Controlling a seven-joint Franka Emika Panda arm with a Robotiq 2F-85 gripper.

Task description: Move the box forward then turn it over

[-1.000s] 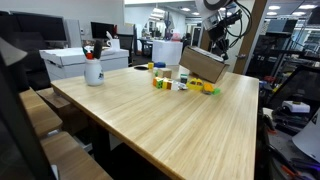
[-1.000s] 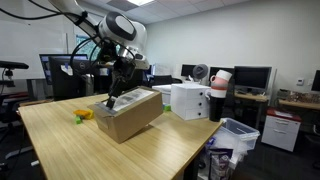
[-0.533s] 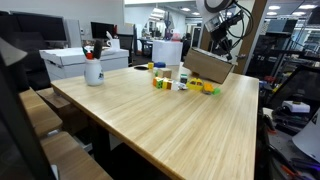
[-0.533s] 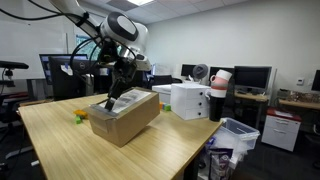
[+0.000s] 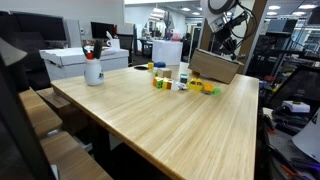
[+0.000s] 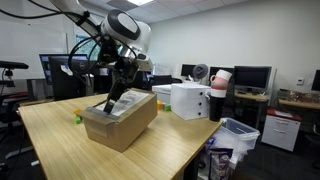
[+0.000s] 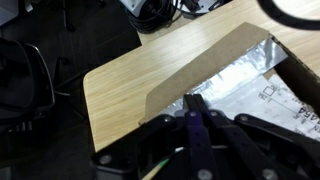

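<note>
My end effector (image 7: 196, 112) is clenched tight; its two fingers press on the taped top of the box (image 7: 205, 58), near one end. In the first exterior view the box (image 6: 121, 124) is at the far end of the worktop (image 5: 170, 125), with its taped side up and its bottom on or just above the wood; I cannot tell which. Small toys (image 5: 205, 88) lie just beside the box (image 5: 216, 67).

I think the box is light, because it is only brown cardboard. The wall is stiff but thin, so it could bend or slip out if I pull too hard. A good place to hold is the middle of a wall, not a corner; then the box should not swing when I tip it over.
</note>
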